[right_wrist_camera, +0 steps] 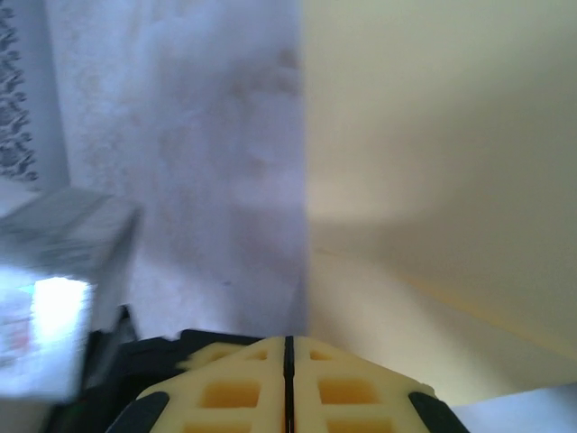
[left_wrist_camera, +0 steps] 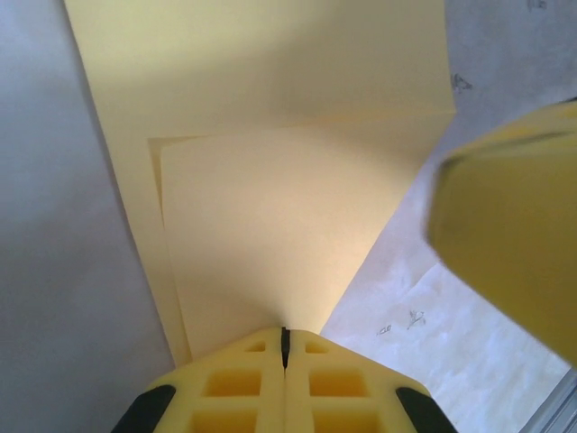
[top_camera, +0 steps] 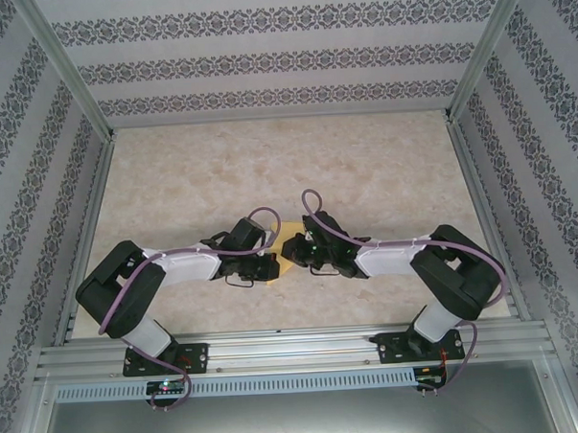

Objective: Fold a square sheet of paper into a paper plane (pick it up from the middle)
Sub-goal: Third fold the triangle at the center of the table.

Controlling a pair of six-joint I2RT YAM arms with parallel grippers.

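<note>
The square sheet of paper [top_camera: 288, 246] is yellow and lies partly folded at the table's middle, between both arms. In the left wrist view a folded flap lies over the wider sheet [left_wrist_camera: 270, 180]. The flap narrows into my left gripper [left_wrist_camera: 285, 332], which is shut on it. One blurred yellow finger [left_wrist_camera: 509, 234] of the right gripper hangs at the right of that view. My right gripper [right_wrist_camera: 288, 341] is almost shut. The sheet's [right_wrist_camera: 433, 180] straight left edge runs down to its tips, and I cannot tell whether it pinches the paper. From above, the left gripper [top_camera: 274, 263] and the right gripper [top_camera: 304, 252] nearly meet over the paper.
The marbled beige tabletop [top_camera: 267, 160] stretches away behind the arms, closed in by patterned walls and metal posts. An aluminium rail [top_camera: 295, 346] carrying both arm bases runs along the near edge. A blurred pale block [right_wrist_camera: 54, 307] sits at the left of the right wrist view.
</note>
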